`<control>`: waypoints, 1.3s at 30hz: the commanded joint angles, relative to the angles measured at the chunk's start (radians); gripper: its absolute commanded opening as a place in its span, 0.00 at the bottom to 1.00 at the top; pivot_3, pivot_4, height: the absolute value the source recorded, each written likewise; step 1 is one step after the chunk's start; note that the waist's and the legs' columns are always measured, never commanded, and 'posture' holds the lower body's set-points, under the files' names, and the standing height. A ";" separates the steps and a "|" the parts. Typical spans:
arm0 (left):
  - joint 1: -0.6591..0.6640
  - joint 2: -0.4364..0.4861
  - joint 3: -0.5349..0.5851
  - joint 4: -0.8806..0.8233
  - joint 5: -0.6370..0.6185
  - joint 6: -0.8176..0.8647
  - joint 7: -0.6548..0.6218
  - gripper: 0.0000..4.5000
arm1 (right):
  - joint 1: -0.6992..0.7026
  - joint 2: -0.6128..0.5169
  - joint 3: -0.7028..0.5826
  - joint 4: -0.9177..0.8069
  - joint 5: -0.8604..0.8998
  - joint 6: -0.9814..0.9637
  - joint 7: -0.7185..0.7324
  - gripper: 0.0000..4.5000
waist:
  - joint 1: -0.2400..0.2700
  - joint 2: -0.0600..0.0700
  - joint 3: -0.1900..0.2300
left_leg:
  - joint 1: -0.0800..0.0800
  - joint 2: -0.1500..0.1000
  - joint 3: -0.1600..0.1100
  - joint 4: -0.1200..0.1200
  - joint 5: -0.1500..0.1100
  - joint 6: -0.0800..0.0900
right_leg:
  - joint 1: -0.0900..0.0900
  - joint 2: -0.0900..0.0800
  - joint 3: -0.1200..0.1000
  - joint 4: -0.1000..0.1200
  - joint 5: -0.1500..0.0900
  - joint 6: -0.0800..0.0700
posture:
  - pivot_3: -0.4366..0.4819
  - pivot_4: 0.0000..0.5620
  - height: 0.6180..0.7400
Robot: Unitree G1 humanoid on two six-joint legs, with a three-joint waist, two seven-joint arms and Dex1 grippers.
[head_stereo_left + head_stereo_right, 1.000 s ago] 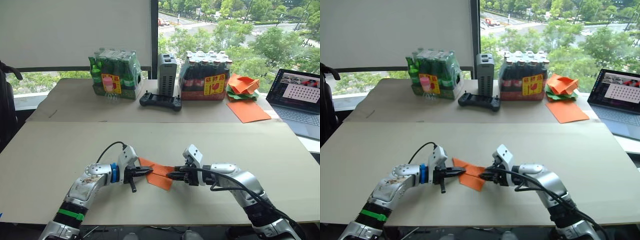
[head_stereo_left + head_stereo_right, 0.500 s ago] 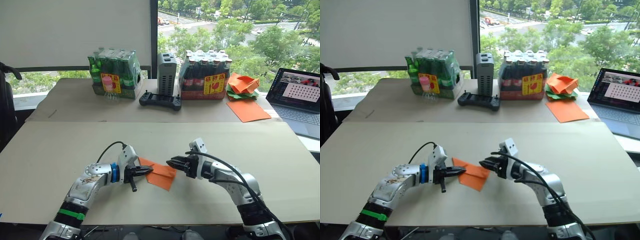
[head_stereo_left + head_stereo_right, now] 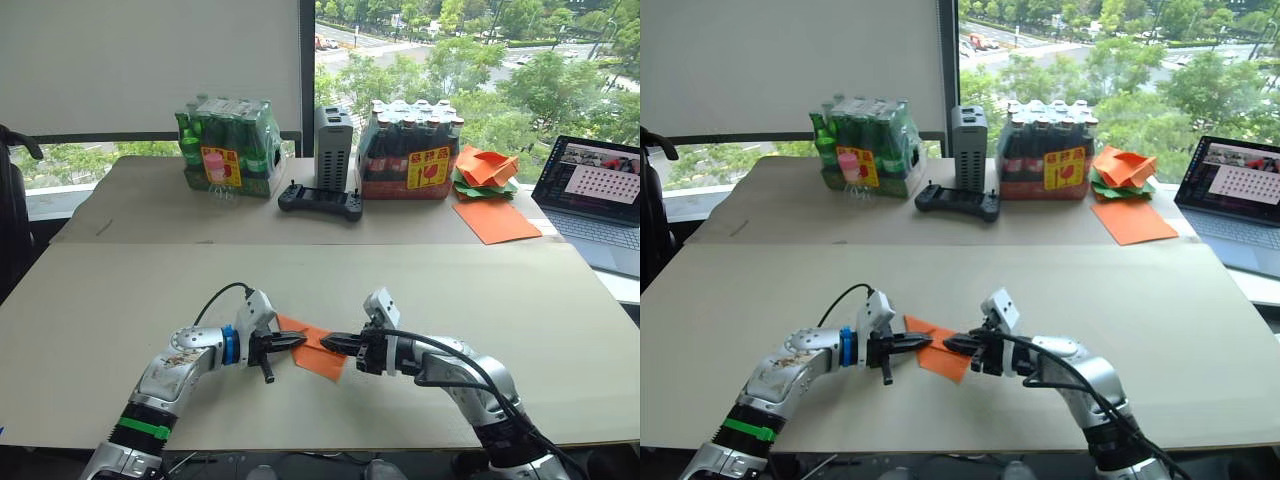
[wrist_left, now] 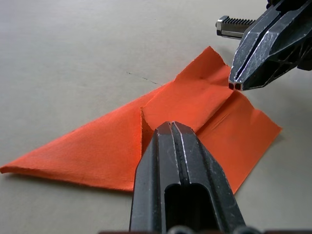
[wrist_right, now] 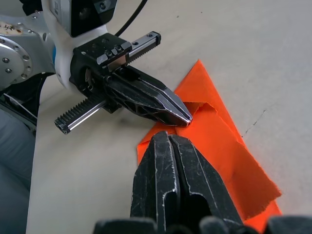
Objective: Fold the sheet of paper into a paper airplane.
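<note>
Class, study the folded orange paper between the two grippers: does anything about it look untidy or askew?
Yes. The sheet of paper is a pointed wedge whose folded flaps lift off the table instead of lying flat, and its blunt end looks uneven. The left gripper, fingers shut, presses on it, and the right gripper, also shut, hovers just above it.

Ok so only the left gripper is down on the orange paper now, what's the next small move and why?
Probably draw the right gripper along the fold to press it flat. Both grippers are shut, the right one's tips just above the sheet of paper, the left gripper pinning it to the table, and a raised flap edge near the tips does not lie flat yet.
</note>
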 commanded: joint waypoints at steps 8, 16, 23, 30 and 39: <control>0.005 0.003 -0.005 0.024 0.017 0.022 0.017 0.00 | -0.018 0.054 0.013 0.050 -0.060 -0.054 -0.054 0.00 | -0.003 0.000 0.000 | 0.000 0.000 0.000 0.000 0.000 0.000 | 0.000 0.000 0.000 0.000 0.000 0.000 | 0.48 0.27 1.00; 0.003 0.003 -0.004 0.026 0.017 0.022 0.018 0.00 | 0.008 0.004 0.084 0.058 -0.131 -0.076 -0.028 0.00 | -0.002 0.000 0.000 | 0.000 0.000 0.000 0.000 0.000 0.000 | 0.000 0.000 0.000 0.000 0.000 0.000 | 0.48 0.27 1.00; 0.002 0.002 -0.005 0.027 0.016 0.022 0.016 0.00 | 0.025 -0.032 0.110 0.070 -0.183 -0.071 -0.046 0.00 | -0.002 0.000 0.000 | 0.000 0.000 0.000 0.000 0.000 0.000 | 0.000 0.000 0.000 0.000 0.000 0.000 | 0.48 0.27 1.00; 0.002 0.000 -0.006 0.026 0.016 0.024 0.017 0.00 | 0.059 -0.060 0.079 0.022 -0.153 0.015 -0.063 0.00 | 0.001 0.000 0.000 | 0.000 0.000 0.000 0.000 0.000 0.000 | 0.000 0.000 0.000 -0.001 0.000 0.000 | 0.48 0.27 1.00; -0.004 -0.007 -0.008 0.037 0.017 0.021 0.016 0.00 | 0.117 -0.116 0.053 -0.059 -0.122 0.103 -0.076 0.00 | 0.003 0.000 0.000 | 0.000 0.000 0.000 0.000 0.000 0.000 | 0.001 0.000 0.000 -0.001 0.000 0.000 | 0.48 0.27 1.00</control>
